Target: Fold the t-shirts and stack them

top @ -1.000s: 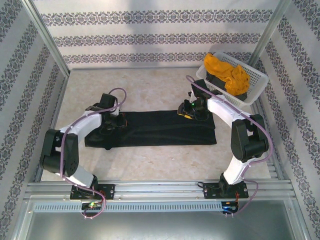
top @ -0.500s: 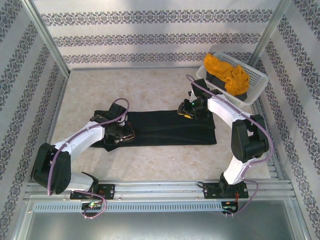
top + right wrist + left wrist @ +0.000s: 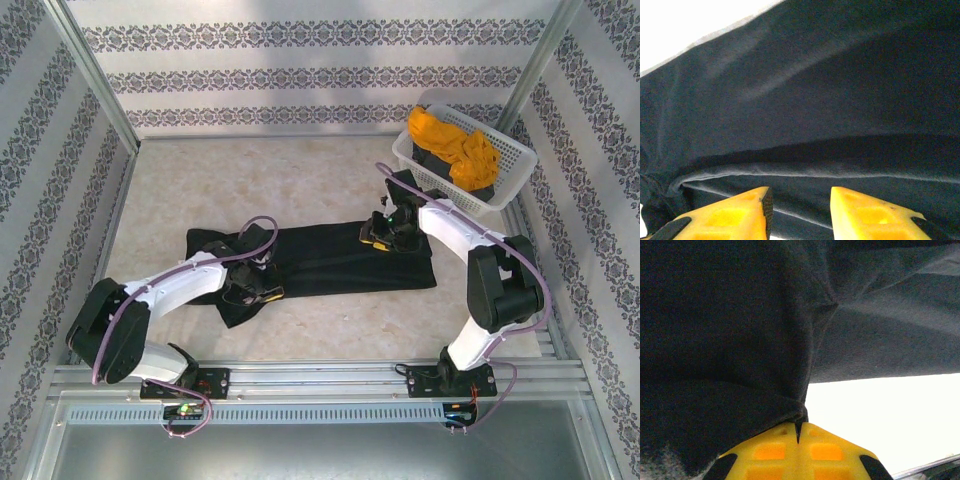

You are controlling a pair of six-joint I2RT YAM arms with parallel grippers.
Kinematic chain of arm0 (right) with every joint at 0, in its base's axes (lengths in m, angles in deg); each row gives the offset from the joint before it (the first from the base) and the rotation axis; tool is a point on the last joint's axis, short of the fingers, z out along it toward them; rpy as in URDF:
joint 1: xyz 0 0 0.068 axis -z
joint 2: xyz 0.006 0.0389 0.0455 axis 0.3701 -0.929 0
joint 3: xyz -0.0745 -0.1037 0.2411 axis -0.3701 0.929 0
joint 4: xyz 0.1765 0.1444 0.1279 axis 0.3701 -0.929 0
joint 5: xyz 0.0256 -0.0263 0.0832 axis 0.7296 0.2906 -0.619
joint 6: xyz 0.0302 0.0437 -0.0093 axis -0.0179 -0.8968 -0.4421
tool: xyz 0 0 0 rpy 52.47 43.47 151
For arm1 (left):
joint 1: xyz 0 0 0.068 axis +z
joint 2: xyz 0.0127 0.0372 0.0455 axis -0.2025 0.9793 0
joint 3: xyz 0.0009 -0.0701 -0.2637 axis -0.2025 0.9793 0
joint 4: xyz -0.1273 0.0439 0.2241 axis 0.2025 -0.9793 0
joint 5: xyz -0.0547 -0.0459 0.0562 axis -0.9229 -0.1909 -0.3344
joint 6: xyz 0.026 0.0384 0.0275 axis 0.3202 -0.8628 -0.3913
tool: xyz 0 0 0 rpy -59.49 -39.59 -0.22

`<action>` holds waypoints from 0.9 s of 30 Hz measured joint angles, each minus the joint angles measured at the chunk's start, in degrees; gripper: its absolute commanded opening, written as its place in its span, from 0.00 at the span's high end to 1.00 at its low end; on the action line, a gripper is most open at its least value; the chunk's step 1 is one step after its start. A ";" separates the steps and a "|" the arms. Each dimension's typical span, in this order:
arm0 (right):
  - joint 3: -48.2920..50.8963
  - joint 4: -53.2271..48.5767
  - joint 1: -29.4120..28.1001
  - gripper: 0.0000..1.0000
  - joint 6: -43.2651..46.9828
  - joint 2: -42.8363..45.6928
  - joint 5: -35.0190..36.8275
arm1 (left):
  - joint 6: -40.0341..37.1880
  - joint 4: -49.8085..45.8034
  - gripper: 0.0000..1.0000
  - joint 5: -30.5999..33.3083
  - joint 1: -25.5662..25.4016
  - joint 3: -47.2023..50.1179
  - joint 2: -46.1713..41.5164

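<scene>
Both arms at the black t-shirt (image 3: 320,262).
The left gripper (image 3: 798,426) pinches a fold of its fabric; the right gripper (image 3: 801,196) stands spread over the other end.

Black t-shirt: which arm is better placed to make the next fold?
Left, likely: the left gripper is shut on the black t-shirt at its left end; the right gripper is open, gripping nothing.

The large black fabric t-shirt (image 3: 330,262) lies as a long folded band across the counter's (image 3: 300,170) middle, its left end bunched. A crumpled orange-yellow t-shirt (image 3: 450,140) tops a dark grey t-shirt (image 3: 478,188) at the far-right corner.
</scene>
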 measured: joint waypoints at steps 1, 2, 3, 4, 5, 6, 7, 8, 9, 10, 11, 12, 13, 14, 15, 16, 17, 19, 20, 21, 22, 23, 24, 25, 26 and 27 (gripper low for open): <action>0.59 -0.04 0.44 0.63 -0.33 0.24 0.26 | -0.02 -0.63 1.00 0.57 -0.31 0.00 0.28; 1.11 -0.02 0.94 0.63 -0.79 0.50 0.42 | -0.11 -1.42 1.00 1.25 -0.50 0.00 0.42; 1.64 0.02 1.42 0.63 -1.27 0.81 0.61 | -0.22 -2.38 1.00 2.10 -0.55 0.00 0.44; 2.14 -0.02 1.99 0.63 -1.66 1.14 0.76 | -0.42 -3.45 1.00 3.04 -0.57 0.00 0.44; 2.51 -0.02 2.49 0.64 -1.92 1.42 0.94 | -0.66 -4.37 1.00 3.96 -0.57 0.00 0.44; 2.82 -0.02 2.99 0.64 -2.32 1.66 1.16 | -0.87 -5.11 1.00 4.63 -0.57 0.00 0.44; 2.99 -0.09 3.48 0.64 -2.75 1.79 1.40 | -1.09 -5.70 1.00 5.20 -0.57 0.00 0.44; 3.08 -0.15 3.96 0.65 -3.04 1.84 1.70 | -1.33 -6.10 1.00 5.64 -0.57 0.00 0.42; 3.17 -0.15 4.42 0.65 -3.26 1.84 1.84 | -1.51 -6.27 1.00 5.86 -0.57 0.00 0.42; 3.26 -0.17 4.81 0.65 -3.43 1.84 1.97 | -1.66 -6.36 0.92 5.99 -0.57 0.00 0.35; 3.37 -0.20 5.20 0.65 -3.72 1.84 2.16 | -1.75 -6.47 0.77 6.10 -0.57 0.00 0.17; 3.41 -0.22 5.42 0.65 -3.87 1.84 2.27 | -2.10 -6.51 0.65 6.32 -0.57 0.00 -0.17; 3.41 -0.26 5.53 0.66 -4.09 1.81 2.54 | -2.16 -6.75 0.57 6.71 -0.57 0.00 -1.01; 3.41 -0.26 5.75 0.66 -4.24 1.81 2.71 | -2.14 -7.10 0.57 7.26 -0.57 0.00 -2.16; 3.41 -0.26 5.79 0.66 -4.26 1.81 2.99 | -2.16 -7.52 0.56 7.89 -0.55 0.00 -3.61; 3.41 -0.33 5.77 0.66 -4.28 1.81 3.32 | -2.19 -7.85 0.57 8.70 -0.44 0.00 -5.29; 3.41 -0.39 5.75 0.66 -4.28 1.81 3.48 | -2.19 -8.15 0.58 9.11 0.04 0.02 -7.34; 3.41 -0.35 5.60 0.65 -4.13 1.84 3.72 | -2.16 -8.37 0.59 9.57 2.21 0.55 -11.10; 3.41 -0.22 5.35 0.65 -3.80 1.81 3.76 | -2.19 -8.46 0.59 9.68 4.09 1.09 -12.59; 3.34 -0.09 4.98 0.65 -3.17 1.81 3.67 | -2.16 -8.59 0.59 9.84 6.71 1.99 -13.88; 3.15 0.00 4.46 0.65 -2.56 1.77 3.52 | -2.16 -8.79 0.58 10.01 9.09 2.89 -14.62; 2.84 0.07 3.65 0.65 -1.88 1.64 3.26 | -2.19 -9.07 0.57 10.12 12.09 4.35 -15.26; 2.25 0.04 2.54 0.65 -1.07 1.44 3.02 | -2.29 -9.29 0.57 10.19 15.02 5.64 -15.65; 1.68 0.17 1.46 0.65 -0.42 1.22 2.64 | -2.38 -9.27 0.56 10.08 17.73 7.13 -16.04; 1.22 0.44 0.37 0.65 0.22 1.05 2.25 | -2.45 -9.25 0.56 9.94 20.55 8.70 -16.48; 0.90 0.72 -0.61 0.65 0.59 0.96 1.95 | -2.60 -9.18 0.56 9.66 23.04 10.01 -16.85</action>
